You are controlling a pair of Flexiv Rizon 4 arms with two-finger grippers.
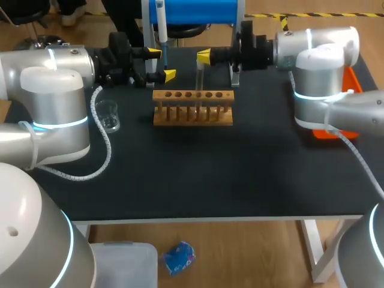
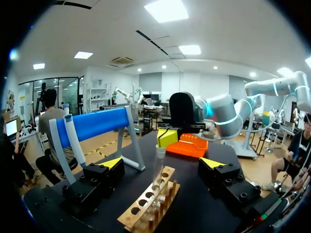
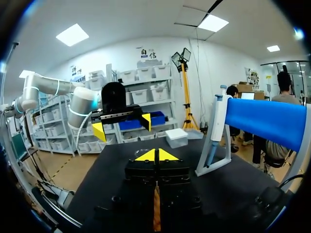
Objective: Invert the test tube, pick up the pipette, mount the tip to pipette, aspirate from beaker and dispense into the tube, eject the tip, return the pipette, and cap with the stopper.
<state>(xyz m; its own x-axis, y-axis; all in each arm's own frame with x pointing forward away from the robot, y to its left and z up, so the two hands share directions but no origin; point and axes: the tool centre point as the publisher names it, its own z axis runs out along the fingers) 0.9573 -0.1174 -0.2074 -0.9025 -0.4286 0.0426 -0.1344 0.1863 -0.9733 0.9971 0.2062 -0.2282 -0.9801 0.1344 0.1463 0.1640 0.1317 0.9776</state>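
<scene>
Test tube (image 1: 198, 80) standing in rack (image 1: 192, 114), back-middle of table (image 1: 210, 180).
Right gripper (image 1: 203, 57) is shut on nothing at the top of the one test tube, which is upright with its lower end in a hole of the single wooden rack. Left gripper (image 1: 162, 64) is wide and holds nothing, behind the rack's left end. One pipette (image 1: 161, 27) hangs on the blue stand (image 1: 198, 11) at the back edge. One beaker (image 1: 108, 115) sits near the left edge, one orange box (image 1: 351, 84) at the right edge. Everything sits in the table's back half.

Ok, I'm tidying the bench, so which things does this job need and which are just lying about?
Needed: test tube, pipette, beaker, orange tip box.
Only supports, nothing idle: wooden rack, blue stand.
</scene>
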